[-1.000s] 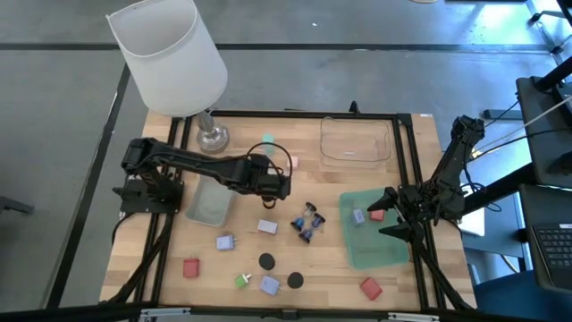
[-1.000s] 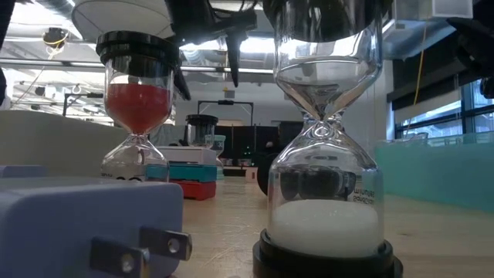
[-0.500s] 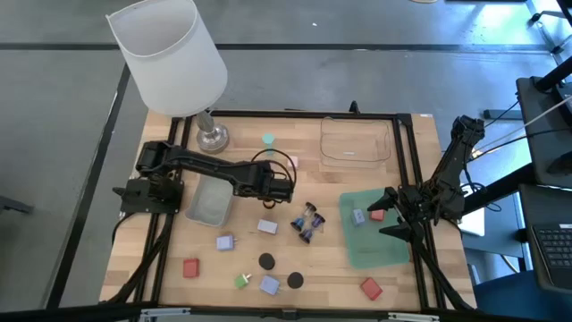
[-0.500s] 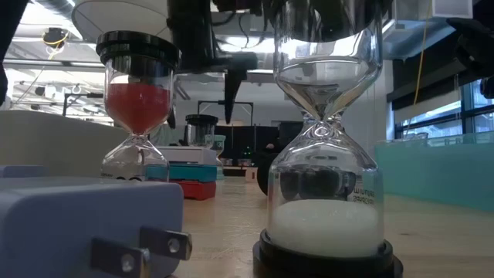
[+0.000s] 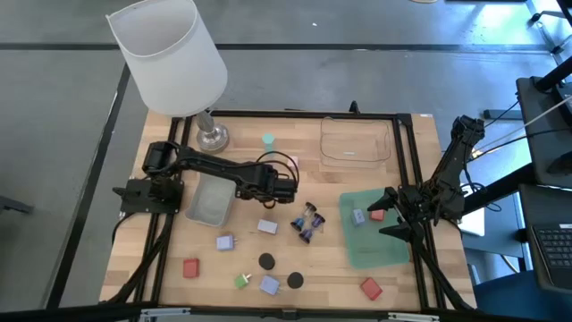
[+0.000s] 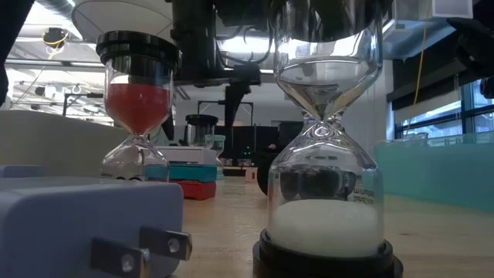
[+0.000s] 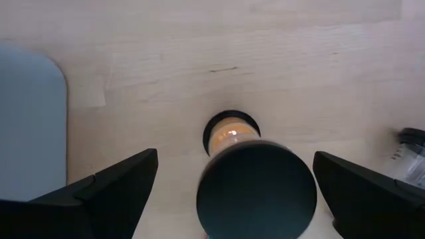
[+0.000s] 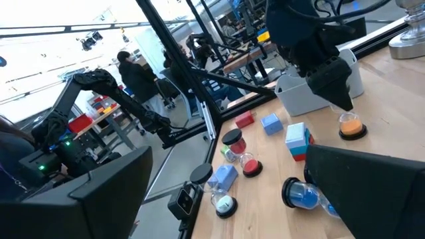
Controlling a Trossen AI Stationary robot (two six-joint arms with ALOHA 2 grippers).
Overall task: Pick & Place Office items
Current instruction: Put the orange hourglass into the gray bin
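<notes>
1. Left gripper [image 5: 288, 190] sat over the middle of the desk [image 5: 295, 273], fingers [image 7: 113, 189] spread wide and holding nothing.
2. Left wrist view: a small orange hourglass timer [image 7: 255, 179] with a black cap stood upright on the wood between the two fingers, touching neither.
3. Right gripper [image 5: 387, 217] hung over the translucent green tray [image 5: 375, 250] at the desk's right side, fingers [image 8: 93, 199] wide, empty.
4. In the green tray lay a lilac-blue block [image 5: 358, 216] and a red block [image 5: 376, 214], near each other.
5. Two small hourglass timers [image 5: 309, 223] lay on their sides just right of the left gripper, toward desk centre.
6. Loose on the desk: lilac-blue blocks [image 5: 267, 227], [image 5: 224, 241], [image 5: 269, 284]; red blocks [image 5: 190, 267], [image 5: 371, 287]; two upright hourglass timers with black tops, [image 5: 295, 280]; a small green bit [image 5: 242, 281].
7. A teal bit [image 5: 267, 139] lay near the far edge, between the lamp [image 5: 170, 58] and the clear tray [image 5: 356, 140].
8. A pale grey-green tray [image 5: 208, 201] sat just beside the left arm.
9. Low view: a red-sand hourglass [image 6: 139, 116] and a white-sand hourglass [image 6: 326, 147] stood upright close to the camera.
</notes>
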